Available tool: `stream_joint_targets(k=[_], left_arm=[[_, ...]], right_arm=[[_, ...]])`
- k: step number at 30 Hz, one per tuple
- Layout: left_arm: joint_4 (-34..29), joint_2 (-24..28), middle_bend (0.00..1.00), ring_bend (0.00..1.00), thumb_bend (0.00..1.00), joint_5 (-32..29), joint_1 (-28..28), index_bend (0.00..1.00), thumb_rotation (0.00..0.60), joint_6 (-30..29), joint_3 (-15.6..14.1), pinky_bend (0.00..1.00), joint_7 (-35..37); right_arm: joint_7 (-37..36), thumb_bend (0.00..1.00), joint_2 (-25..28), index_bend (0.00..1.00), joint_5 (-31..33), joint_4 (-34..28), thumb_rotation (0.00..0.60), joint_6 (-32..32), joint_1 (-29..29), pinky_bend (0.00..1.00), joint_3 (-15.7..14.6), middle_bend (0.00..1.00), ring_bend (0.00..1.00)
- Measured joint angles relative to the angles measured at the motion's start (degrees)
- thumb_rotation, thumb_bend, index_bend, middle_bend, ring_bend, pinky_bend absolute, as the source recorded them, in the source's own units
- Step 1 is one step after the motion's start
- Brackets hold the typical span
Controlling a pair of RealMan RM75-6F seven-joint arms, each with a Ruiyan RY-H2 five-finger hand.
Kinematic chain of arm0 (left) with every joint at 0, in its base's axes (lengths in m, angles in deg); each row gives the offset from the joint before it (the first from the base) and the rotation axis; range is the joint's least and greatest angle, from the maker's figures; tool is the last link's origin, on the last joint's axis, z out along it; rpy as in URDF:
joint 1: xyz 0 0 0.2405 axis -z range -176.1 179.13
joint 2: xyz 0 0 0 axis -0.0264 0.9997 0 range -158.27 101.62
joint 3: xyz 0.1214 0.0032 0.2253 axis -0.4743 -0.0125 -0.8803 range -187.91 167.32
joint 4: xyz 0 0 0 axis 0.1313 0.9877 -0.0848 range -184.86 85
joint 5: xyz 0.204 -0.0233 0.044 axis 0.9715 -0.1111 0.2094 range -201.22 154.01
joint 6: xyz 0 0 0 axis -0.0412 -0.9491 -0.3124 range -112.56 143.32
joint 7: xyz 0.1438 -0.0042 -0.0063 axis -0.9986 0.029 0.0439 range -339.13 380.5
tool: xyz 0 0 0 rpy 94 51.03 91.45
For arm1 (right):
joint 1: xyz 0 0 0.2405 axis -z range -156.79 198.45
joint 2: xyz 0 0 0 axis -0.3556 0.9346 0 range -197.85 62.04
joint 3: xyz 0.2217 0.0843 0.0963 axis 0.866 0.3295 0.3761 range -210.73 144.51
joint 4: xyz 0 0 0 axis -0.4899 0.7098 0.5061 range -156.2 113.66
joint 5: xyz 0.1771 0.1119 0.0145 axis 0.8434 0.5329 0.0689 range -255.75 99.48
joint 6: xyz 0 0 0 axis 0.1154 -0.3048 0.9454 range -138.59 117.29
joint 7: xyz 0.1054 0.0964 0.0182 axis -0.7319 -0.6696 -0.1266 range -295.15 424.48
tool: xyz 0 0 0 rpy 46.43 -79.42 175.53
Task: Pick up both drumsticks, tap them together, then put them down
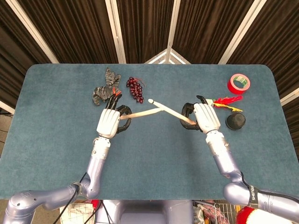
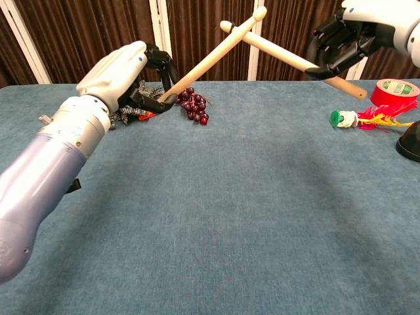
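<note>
Two pale wooden drumsticks cross in the air above the middle of the blue table (image 1: 154, 154). My left hand (image 1: 109, 122) grips the left drumstick (image 1: 142, 113) by its butt, the tip pointing right. My right hand (image 1: 206, 116) holds the right drumstick (image 1: 169, 110), its tip pointing left. In the chest view the left drumstick (image 2: 213, 58) and the right drumstick (image 2: 282, 56) meet near their tips, high above the cloth, with the left hand (image 2: 128, 72) and the right hand (image 2: 357, 33) at either side.
A bunch of dark red grapes (image 1: 135, 88) and a grey striped glove (image 1: 105, 88) lie behind the left hand. A red tape roll (image 1: 239, 83), a feathered toy (image 1: 224, 101) and a black round object (image 1: 235, 121) sit at the right.
</note>
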Motion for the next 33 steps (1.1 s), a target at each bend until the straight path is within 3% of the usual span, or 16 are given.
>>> stream_joint_targets(k=[20, 33], left_arm=[[7.55, -6.93, 0.59, 0.09, 0.58, 2.67, 2.79, 0.58, 0.600, -0.33, 1.27, 0.00, 4.07], [10.29, -8.77, 0.59, 0.09, 0.58, 3.68, 3.67, 0.58, 0.600, -1.60, 2.89, 0.00, 6.58]], right_arm=[[0.35, 0.49, 0.58, 0.74, 1.28, -1.25, 0.600, 0.29, -1.81, 0.09, -0.76, 0.62, 0.46], [-2.52, 0.50, 1.77, 0.74, 0.41, -2.40, 0.600, -0.57, -1.72, 0.09, -1.62, 0.62, 0.46]])
